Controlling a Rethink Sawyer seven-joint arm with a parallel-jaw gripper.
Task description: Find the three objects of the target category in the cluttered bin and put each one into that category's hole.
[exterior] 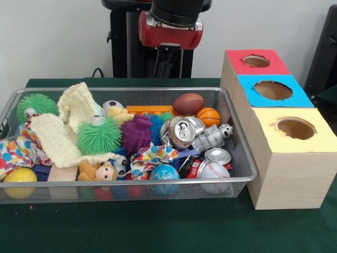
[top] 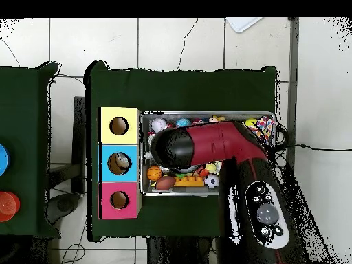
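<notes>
You have the wire mesh bin on the green table, packed with clutter, and the three-hole box standing just beside its end. The box shows a red hole, a blue hole and a yellow hole; from overhead something lies inside the blue hole, though you cannot tell what it is. The arm hangs above the bin, and from overhead it covers the middle of the contents. You see the red wrist and the dark fingers beneath it in the front view, so the claw can be judged as closed and holding nothing. In the bin, note a crushed can touching a grey toy robot, a second can just beside a baseball, and a small football near a basketball at the far wall. A purple spiky ball sits next to a green spiky ball; cream knitted cloths drape the other end, with a yellow ball in the near corner.
</notes>
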